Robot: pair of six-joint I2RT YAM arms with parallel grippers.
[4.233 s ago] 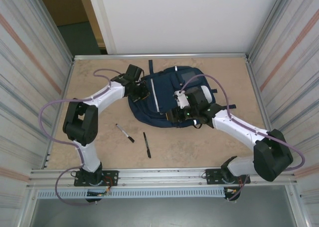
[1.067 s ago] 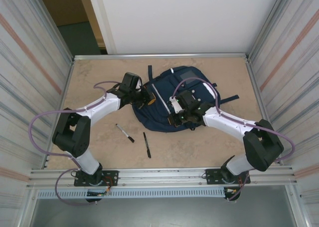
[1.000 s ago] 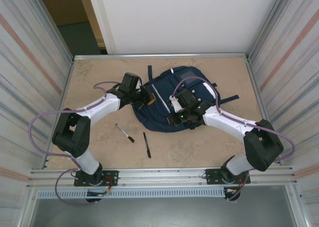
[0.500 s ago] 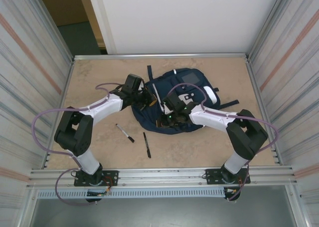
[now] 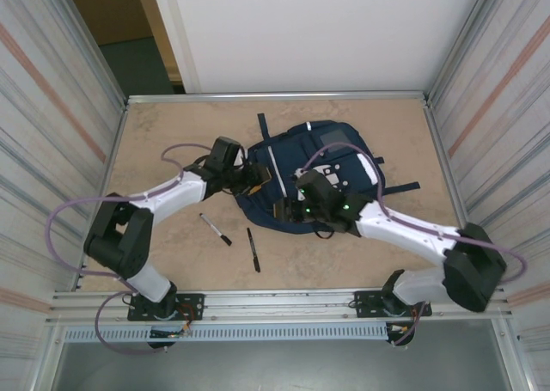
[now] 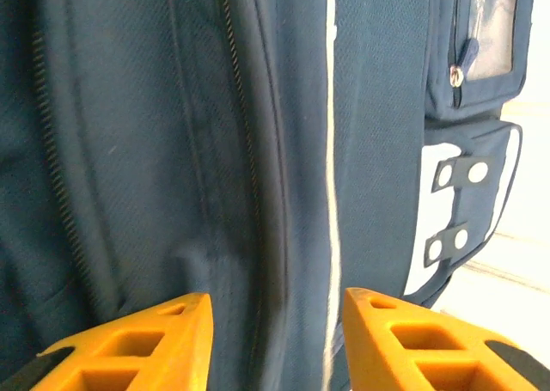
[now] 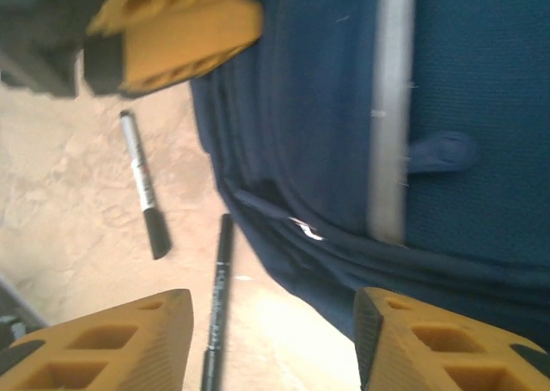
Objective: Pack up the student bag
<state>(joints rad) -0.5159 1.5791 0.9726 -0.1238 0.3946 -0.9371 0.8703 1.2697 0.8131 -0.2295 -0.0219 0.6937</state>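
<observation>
The navy student bag (image 5: 331, 163) lies flat at the middle back of the table, white stripes and pale patches facing up. My left gripper (image 5: 258, 178) stands open at the bag's left edge. In the left wrist view its orange fingers (image 6: 129, 339) straddle the bag's fabric (image 6: 146, 150) beside a zip line and the thin white stripe (image 6: 331, 150). My right gripper (image 5: 288, 209) is open over the bag's near-left edge. In the right wrist view its fingers (image 7: 112, 348) span the bag's rim (image 7: 344, 107) and bare table, with a small zip pull (image 7: 301, 228) ahead.
Two pens lie on the table in front of the bag's left side: a silver marker with a black cap (image 5: 216, 229) (image 7: 142, 185) and a black pen (image 5: 253, 249) (image 7: 216, 296). Metal walls enclose the table on both sides, and a rail (image 5: 275, 303) runs along the near edge.
My right gripper has swung from on top of the bag to its near-left edge, and the right elbow has moved out to the right. The bag has shifted slightly. The left gripper has edged nearer.
</observation>
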